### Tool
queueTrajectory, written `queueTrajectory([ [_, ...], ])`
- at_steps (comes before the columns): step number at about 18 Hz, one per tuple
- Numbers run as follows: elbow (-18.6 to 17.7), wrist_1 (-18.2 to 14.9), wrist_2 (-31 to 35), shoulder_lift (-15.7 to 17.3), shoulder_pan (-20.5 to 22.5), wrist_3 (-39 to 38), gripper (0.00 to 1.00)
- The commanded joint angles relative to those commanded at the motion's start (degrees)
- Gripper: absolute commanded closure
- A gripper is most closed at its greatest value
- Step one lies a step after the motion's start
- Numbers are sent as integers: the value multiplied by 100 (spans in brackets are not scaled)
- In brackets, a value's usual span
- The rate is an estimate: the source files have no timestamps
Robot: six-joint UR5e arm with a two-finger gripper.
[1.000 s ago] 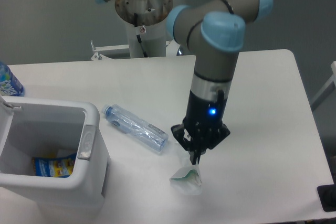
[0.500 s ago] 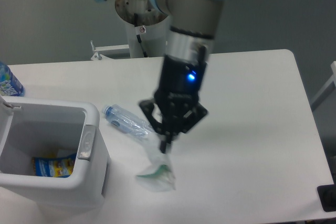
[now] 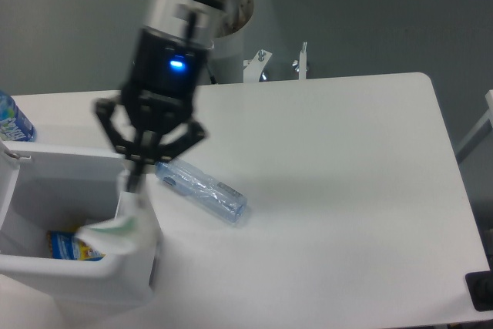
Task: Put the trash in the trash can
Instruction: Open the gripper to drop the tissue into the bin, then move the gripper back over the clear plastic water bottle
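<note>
This looks like a robotics lab or test room. A jointed grey robot arm [image 3: 181, 28] with pale blue caps stands on a round metal pedestal [image 3: 231, 17] bolted behind a plain white desk [image 3: 347, 190], and a blue status light glows on its wrist. The wall behind is bare grey, with nothing homely about it. On the desk show a white bin [image 3: 69, 275], a clear plastic bottle [image 3: 202, 190] and a blue labelled container at the left edge

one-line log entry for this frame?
phase: carry | gripper: shut on packet | packet: over trash can rim | bottle: on table
</note>
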Motion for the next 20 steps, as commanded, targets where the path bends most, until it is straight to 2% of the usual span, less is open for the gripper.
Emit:
queueTrajectory([
  [1,-70,9,9,0,-61,9,95],
  [4,-211,9,26,9,-229,9,79],
  [5,-229,9,35,9,-229,17,59],
  [6,-229,9,35,9,-229,35,34],
  [7,-220,9,35,0,-229,70,22],
  [10,-220,18,52,-44,-229,97,2],
  [15,-1,26,79,-167,-142,97,0],
  [20,-123,9,53,-456,780,27,0],
])
